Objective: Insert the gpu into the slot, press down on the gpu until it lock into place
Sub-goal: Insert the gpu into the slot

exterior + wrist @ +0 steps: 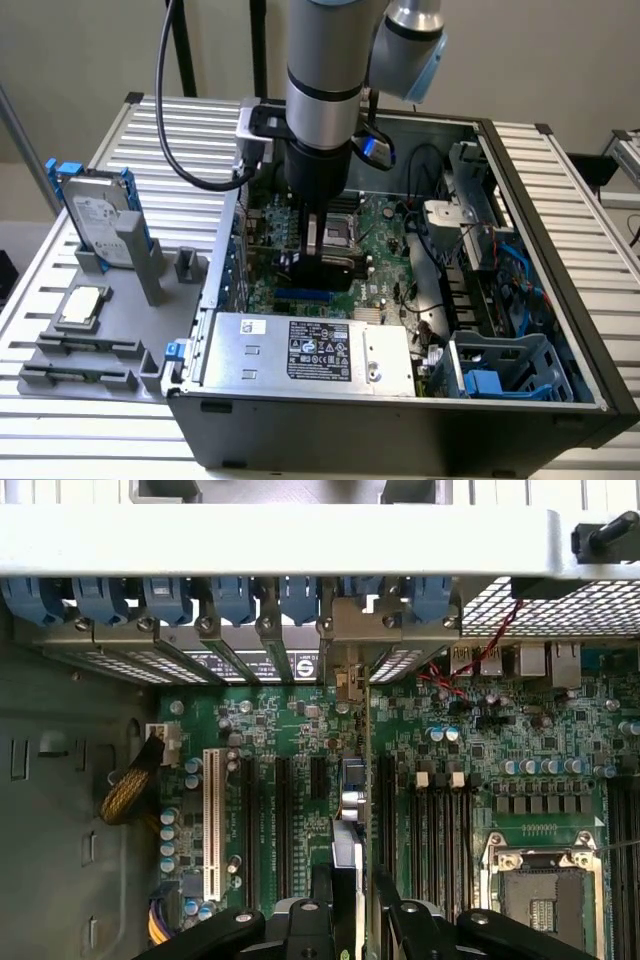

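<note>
Slatted metal made up the surface [560, 200], and on it lay an open computer case [400, 440] with its motherboard facing up. At the exterior view's left stood a grey fixture holding a hard drive [95, 215]. The arm reached straight down into the case, with the gripper [320, 272] low over the board, just beyond the silver power supply [310, 350]. In the wrist view the gpu [347, 845] appeared edge-on as a thin upright strip between the two dark jaws. They seemed to be clenched on it, one on each face, though the contact itself was hard to make out. The card ran toward the rear bracket openings [345, 675], with the black memory strips [440, 820] and the CPU socket [540, 890] off to one side of it. The slot [300, 297] showed as a short stretch of blue directly under the gripper, on the near side. Whether the card's edge had entered the slot could not be told. The likeliest failure was a crooked seat. If the card sat slightly off the slot's line or tilted in the jaws, downward force could jam one end against the plastic lip and leave the latch unlocked. The bracket end could also catch on the rear panel, or the glossy faces could slip in the grip.
</note>
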Tool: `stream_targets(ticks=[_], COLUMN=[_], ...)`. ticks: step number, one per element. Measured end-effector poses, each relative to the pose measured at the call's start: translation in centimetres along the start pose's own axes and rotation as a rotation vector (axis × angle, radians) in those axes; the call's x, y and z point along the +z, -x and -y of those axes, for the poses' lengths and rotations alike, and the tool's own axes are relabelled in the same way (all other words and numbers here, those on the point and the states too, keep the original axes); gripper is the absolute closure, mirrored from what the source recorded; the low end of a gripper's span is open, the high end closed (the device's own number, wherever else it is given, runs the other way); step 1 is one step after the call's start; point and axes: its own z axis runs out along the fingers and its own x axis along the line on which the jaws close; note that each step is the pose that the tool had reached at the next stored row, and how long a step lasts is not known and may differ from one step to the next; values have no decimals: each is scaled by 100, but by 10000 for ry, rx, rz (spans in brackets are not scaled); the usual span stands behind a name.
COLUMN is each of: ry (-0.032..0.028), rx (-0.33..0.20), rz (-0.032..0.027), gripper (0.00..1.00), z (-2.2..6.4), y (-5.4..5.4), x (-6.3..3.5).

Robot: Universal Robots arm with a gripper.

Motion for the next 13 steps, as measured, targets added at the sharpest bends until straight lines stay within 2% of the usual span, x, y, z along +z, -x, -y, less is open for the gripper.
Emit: stream_targets(ticks=[5,13], ry=[73,86], rx=[3,0], rz=[-3,-3], gripper=[74,74], z=[1,3], y=[-1,-2], x=[26,60])
